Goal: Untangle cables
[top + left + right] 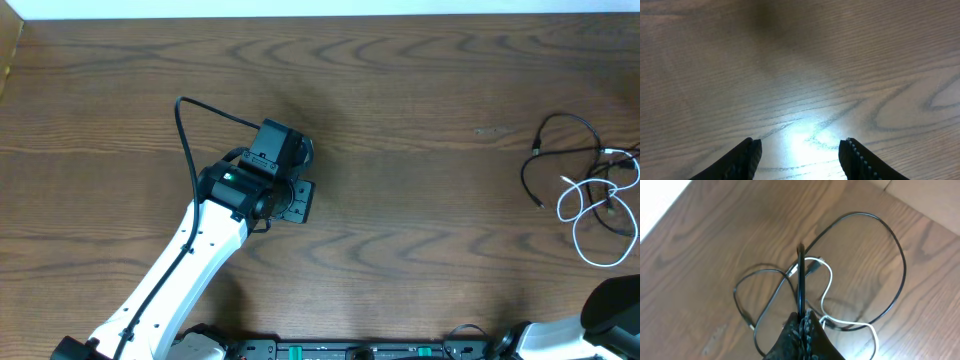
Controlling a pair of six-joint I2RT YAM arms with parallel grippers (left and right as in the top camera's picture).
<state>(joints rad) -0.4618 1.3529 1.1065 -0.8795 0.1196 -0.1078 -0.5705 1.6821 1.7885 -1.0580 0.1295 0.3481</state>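
The black cable and the white cable lie tangled in loose loops at the table's far right edge. In the right wrist view the black cable forms big loops, with the white cable winding across them. My right gripper is shut on a strand of the black cable, which sticks out from the jaws. My left gripper is open and empty, hovering over bare wood left of the table's middle, far from the cables.
The wooden table spans the whole view. Part of my right arm shows at the bottom right corner, just in front of the cables. A thicker black wire arches off my left arm.
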